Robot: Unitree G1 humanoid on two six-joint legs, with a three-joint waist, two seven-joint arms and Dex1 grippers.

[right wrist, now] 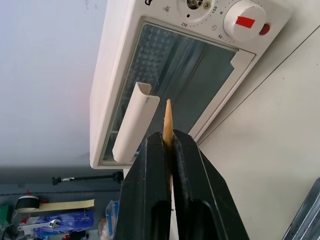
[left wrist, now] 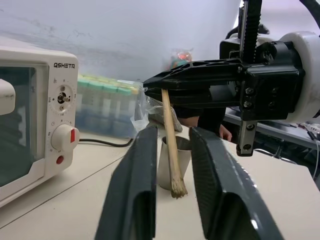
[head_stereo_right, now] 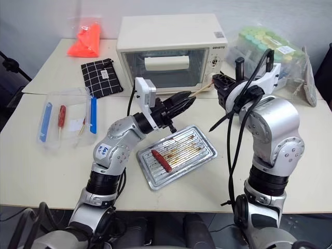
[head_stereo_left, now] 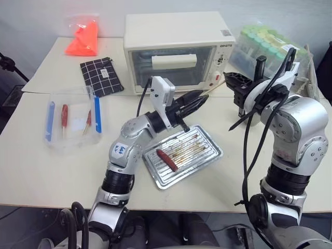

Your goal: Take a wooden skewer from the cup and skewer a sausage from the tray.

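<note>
The wooden skewer (left wrist: 171, 145) is held in the air between both arms, in front of the oven. My right gripper (right wrist: 168, 137) is shut on its pointed end. My left gripper (head_stereo_left: 199, 98) is open around its blunt end, which sits between the two black fingers (left wrist: 135, 185). Behind the skewer the grey metal cup (left wrist: 164, 167) stands on the table. Below the left gripper lies the silver tray (head_stereo_left: 207, 148), with the dark red sausage (head_stereo_left: 167, 159) on its near left part.
A white toaster oven (head_stereo_left: 176, 49) stands at the back. A clear plastic box (head_stereo_left: 72, 122) with blue sticks is on the left. Behind it lie a black checked pouch (head_stereo_left: 101, 77) and an orange bag (head_stereo_left: 83, 39). Green-capped tubes (head_stereo_left: 264, 44) sit at the back right.
</note>
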